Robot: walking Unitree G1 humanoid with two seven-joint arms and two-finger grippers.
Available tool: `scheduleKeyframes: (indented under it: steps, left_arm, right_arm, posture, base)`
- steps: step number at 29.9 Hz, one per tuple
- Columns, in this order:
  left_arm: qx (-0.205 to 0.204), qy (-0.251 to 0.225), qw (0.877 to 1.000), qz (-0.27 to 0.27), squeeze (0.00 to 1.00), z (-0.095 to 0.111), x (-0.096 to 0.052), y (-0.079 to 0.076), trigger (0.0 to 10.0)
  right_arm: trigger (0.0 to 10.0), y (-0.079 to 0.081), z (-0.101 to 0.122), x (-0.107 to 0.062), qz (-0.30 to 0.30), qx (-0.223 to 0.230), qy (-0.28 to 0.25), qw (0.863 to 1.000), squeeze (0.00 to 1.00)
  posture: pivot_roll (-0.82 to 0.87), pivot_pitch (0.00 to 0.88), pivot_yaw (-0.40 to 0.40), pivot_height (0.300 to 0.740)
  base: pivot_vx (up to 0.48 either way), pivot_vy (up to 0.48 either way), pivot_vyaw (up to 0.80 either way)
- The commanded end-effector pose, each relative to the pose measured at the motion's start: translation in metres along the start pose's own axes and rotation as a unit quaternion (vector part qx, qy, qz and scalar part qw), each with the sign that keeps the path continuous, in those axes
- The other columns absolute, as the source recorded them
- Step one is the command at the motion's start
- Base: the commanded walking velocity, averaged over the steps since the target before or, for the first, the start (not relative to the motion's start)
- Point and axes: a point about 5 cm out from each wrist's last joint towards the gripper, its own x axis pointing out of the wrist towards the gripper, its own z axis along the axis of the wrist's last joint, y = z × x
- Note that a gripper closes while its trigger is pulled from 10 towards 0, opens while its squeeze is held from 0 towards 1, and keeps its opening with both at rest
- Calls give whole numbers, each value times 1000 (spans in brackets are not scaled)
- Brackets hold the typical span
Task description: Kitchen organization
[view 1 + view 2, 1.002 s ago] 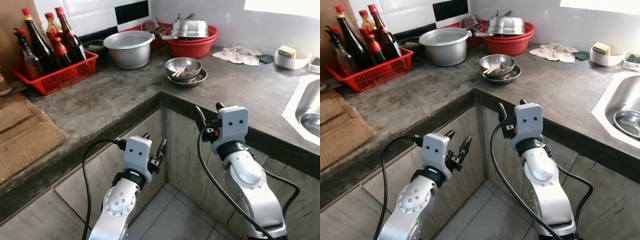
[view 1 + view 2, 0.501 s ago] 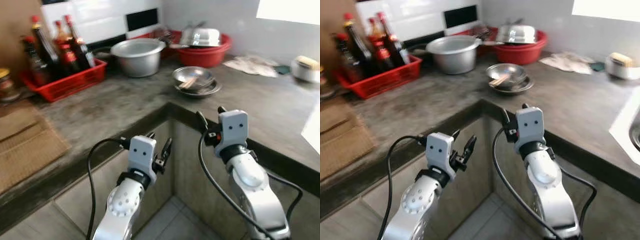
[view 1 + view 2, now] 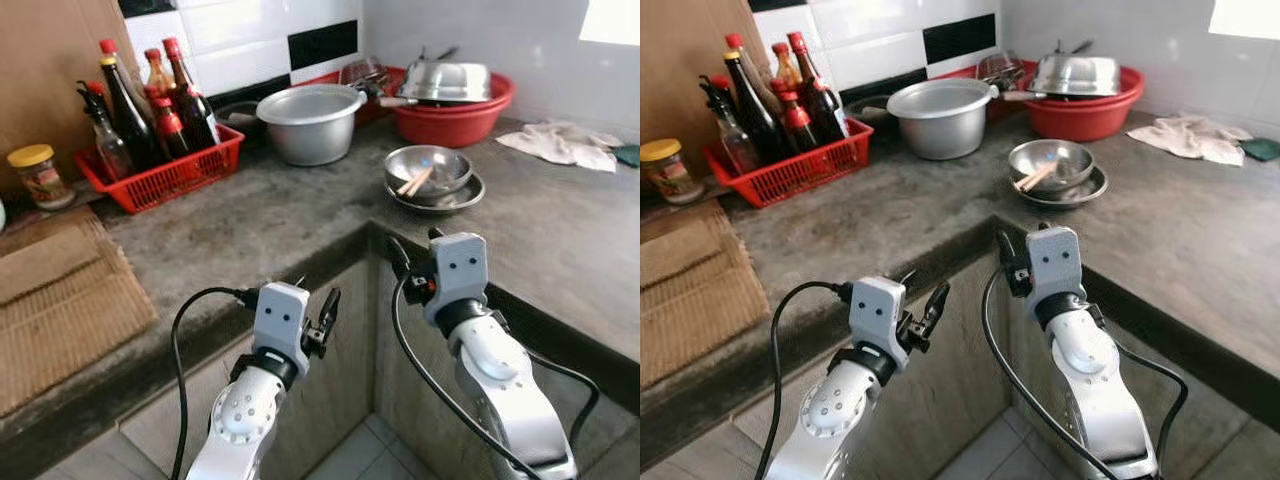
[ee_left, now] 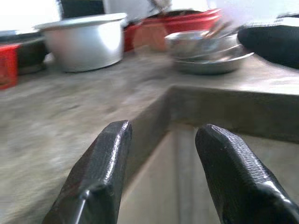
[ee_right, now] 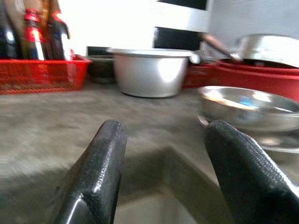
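A grey L-shaped countertop carries the kitchenware. At the back left a red basket holds several sauce bottles. An aluminium pot stands beside it, then a red basin with a steel lid on top. Stacked steel bowls with chopsticks sit near the inner corner. My left gripper is open just above the counter edge, holding nothing. My right gripper is open at the corner's edge, facing the bowls and pot, also holding nothing.
A yellow-lidded jar stands left of the basket, and a corrugated brown mat lies on the counter's left end. A white cloth lies at the right. Cabinet fronts and a tiled floor are below the counter.
The camera has turned left: the sink and soap dish have left the picture and the jar has come in. Both arms keep the same raised pose with fingers apart.
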Motion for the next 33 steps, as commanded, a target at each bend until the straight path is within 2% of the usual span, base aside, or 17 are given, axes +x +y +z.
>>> scheduleKeyframes:
  steps: [1, 7, 14, 15, 21, 25, 26, 27, 28, 33]
  left_arm:
    - [1, 6, 1000, 0, 0, -3, 0, 1, 10000]
    - [-5, 6, 1000, -6, 0, -4, -1, -1, 10000]
    - [-12, 8, 1000, -14, 0, -5, -1, -5, 10000]
    - [-15, 8, 1000, -15, 0, -5, -1, -5, 10000]
    - [-29, 3, 999, -25, 0, -4, -2, -8, 10000]
    - [-51, -8, 997, -52, 0, -1, -4, -15, 10000]
    - [-47, -8, 997, -56, 0, -2, -5, -16, 10000]
    - [-41, -7, 997, -59, 0, -3, -5, -17, 10000]
    - [-42, -7, 997, -60, 0, -3, -6, -17, 10000]
    - [-42, -11, 997, -70, 0, -3, -7, -19, 10000]
  right_arm:
    - [10000, 1, 10, 2, 1, 1, -27, 1000, 0]
    - [10000, -2, 18, 4, -13, -6, -46, 999, 0]
    - [10000, -6, 29, 7, -30, -6, -74, 997, 0]
    - [10000, -6, 30, 7, -32, -5, -80, 996, 1000]
    - [10000, -9, 36, 8, -43, -6, -96, 994, 1000]
    - [10000, -12, 39, 10, -60, -29, -104, 992, 1000]
    - [10000, -11, 38, 10, -61, -30, -101, 993, 1000]
    - [10000, -10, 36, 11, -58, -33, -96, 993, 90]
    - [10000, -10, 35, 12, -59, -38, -94, 993, 0]
    - [10000, -6, 17, 12, -60, -43, -63, 995, 0]
  posture:
    - [85, 23, 28, 740]
    - [85, 25, 29, 740]
    - [86, 33, 31, 740]
    - [87, 35, 30, 740]
    - [89, 40, 29, 740]
    - [89, 41, 30, 740]
    - [88, 42, 30, 740]
    - [87, 42, 32, 740]
    - [87, 42, 32, 740]
    - [92, 42, 30, 740]
  base:
    - [326, 0, 0]
    - [427, 0, 0]
    - [0, 0, 0]
    - [0, 0, 0]
    - [0, 0, 0]
    - [0, 0, 0]
    - [0, 0, 0]
    - [0, 0, 0]
    - [0, 0, 0]
    - [0, 0, 0]
